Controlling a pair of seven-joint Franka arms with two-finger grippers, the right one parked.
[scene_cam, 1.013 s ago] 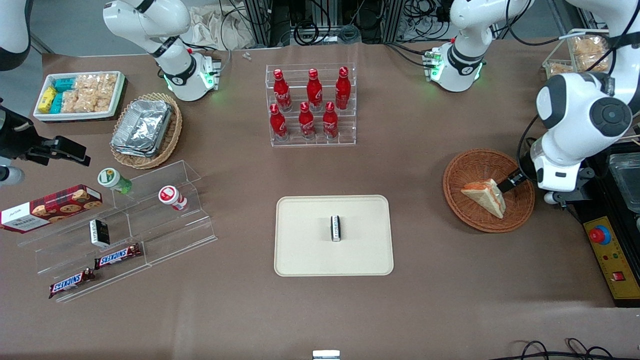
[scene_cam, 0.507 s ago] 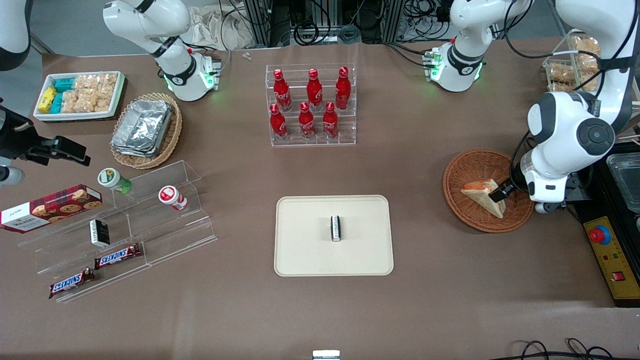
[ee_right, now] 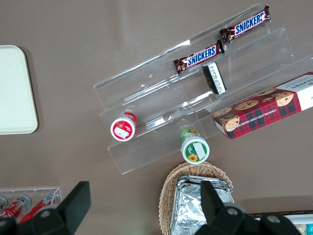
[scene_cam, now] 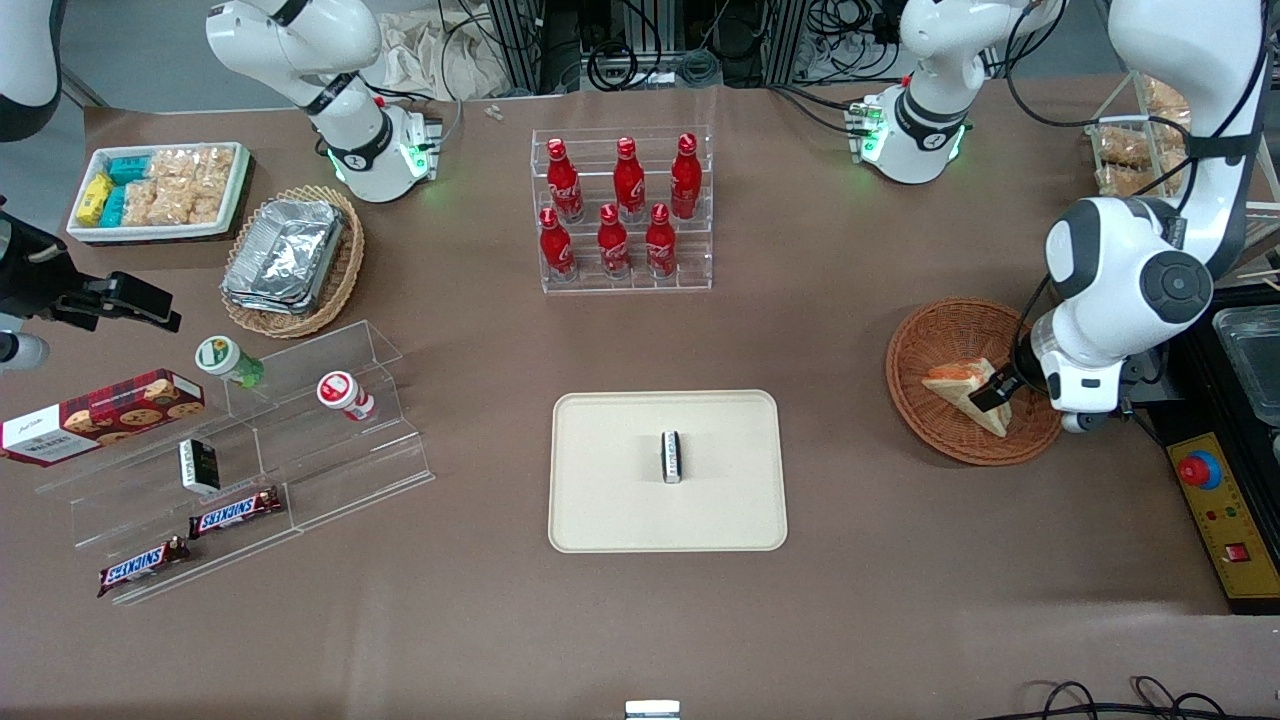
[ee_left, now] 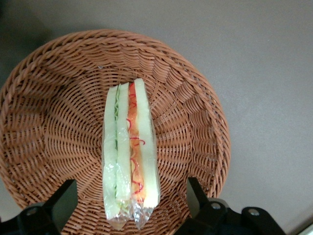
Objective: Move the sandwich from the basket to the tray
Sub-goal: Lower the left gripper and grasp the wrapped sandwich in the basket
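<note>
A: Where was the gripper [scene_cam: 992, 396] at this point?

B: Above the basket [scene_cam: 940, 340], still well over the sandwich [scene_cam: 958, 384]. Over the last second I'd swung the arm in toward the tray's side and dropped it closer; a second ago the tip sat higher still.

A: Fingers?

B: Apart. In the wrist view one finger [ee_left: 61, 203] stood on each side of the sandwich [ee_left: 129, 156], clear of the bread, nothing clamped yet.

A: Sandwich moved?

B: Barely, if at all. It lay in the basket [ee_left: 195, 112] on its edge, wrapped in clear film, filling layers facing the wrist camera.

A: So what did that mean for the task?

B: Approach was still under way, with more lowering to do before the grasp in my judgement. The tray [scene_cam: 600, 500] was well apart, toward the table's middle, with a small dark packet [scene_cam: 673, 456] on it, so I'd have to set down beside that.
</note>
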